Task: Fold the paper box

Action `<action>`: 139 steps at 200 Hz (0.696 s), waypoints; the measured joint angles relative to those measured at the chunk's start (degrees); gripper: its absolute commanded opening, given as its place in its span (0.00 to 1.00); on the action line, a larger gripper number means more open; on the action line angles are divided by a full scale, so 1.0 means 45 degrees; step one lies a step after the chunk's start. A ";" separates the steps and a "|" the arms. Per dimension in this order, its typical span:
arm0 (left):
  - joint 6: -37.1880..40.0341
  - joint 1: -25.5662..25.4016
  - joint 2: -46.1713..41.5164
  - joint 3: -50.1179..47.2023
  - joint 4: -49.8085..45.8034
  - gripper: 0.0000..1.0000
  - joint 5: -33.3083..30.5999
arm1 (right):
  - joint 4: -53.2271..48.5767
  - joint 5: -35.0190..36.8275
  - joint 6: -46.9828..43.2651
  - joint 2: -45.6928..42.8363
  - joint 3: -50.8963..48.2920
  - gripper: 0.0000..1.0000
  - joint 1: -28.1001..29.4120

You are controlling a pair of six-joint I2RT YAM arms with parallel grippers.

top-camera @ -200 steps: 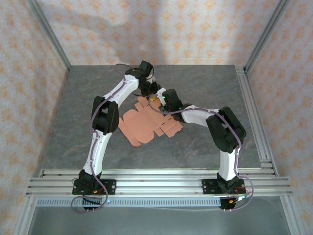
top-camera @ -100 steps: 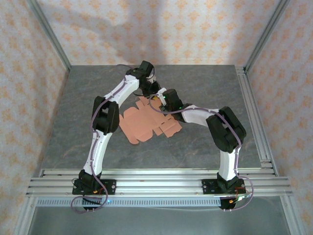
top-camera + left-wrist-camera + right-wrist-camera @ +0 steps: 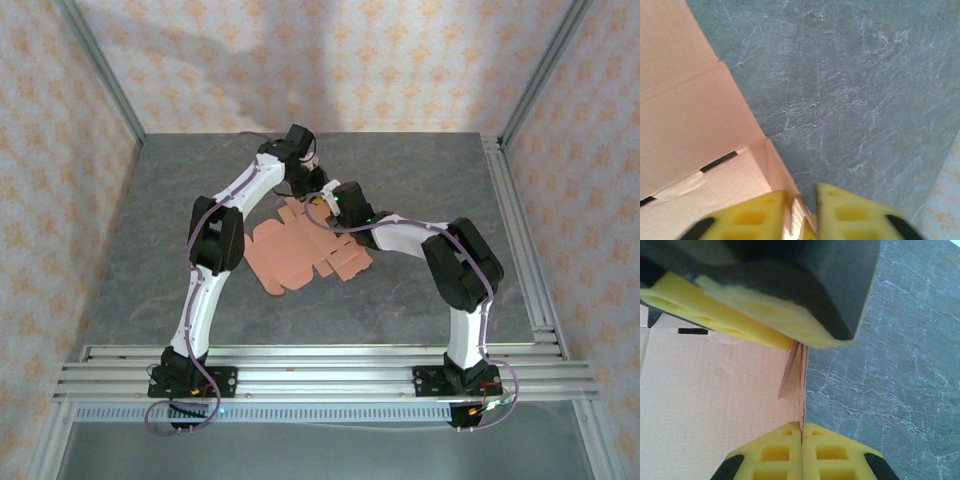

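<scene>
The paper box (image 3: 295, 255) is a salmon-pink die-cut sheet lying flat mid-table, with one flap at its far right edge raised. My right gripper (image 3: 327, 205) is shut on that upright flap (image 3: 799, 390); in the right wrist view its yellow fingertips (image 3: 785, 450) meet on the card's edge at the gripper (image 3: 801, 432). My left gripper (image 3: 314, 190) comes in from the far side. Its jaws stand narrowly apart around the same flap (image 3: 782, 170), which lies against the left finger (image 3: 755, 215) of the gripper (image 3: 801, 200). The left gripper's fingers (image 3: 740, 320) also straddle the flap's top.
The grey marbled tabletop (image 3: 420, 170) spreads around the sheet. Aluminium rails (image 3: 320, 362) run along the near edge and another rail (image 3: 515, 230) down the right side. Patterned walls (image 3: 330, 60) enclose the table.
The left gripper's jaws have narrowed around the raised flap. Both arms and the sheet have barely shifted.
</scene>
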 measured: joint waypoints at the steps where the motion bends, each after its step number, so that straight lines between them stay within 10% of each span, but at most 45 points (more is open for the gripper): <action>1: 0.0010 0.0000 -0.0005 -0.0024 0.0029 0.40 -0.0015 | -0.0010 0.0000 0.0005 0.0000 0.0000 0.00 0.0000; 68: -0.0330 -0.0019 -0.2769 -0.4027 0.1826 0.83 -0.3235 | 0.0359 -0.0792 0.0248 -0.0034 0.0049 0.00 -0.0039; 139: 0.0097 0.0165 -0.7145 -0.8349 0.3769 0.99 -0.5231 | -0.0636 -0.1826 0.1020 -0.0044 0.0627 0.50 -0.0680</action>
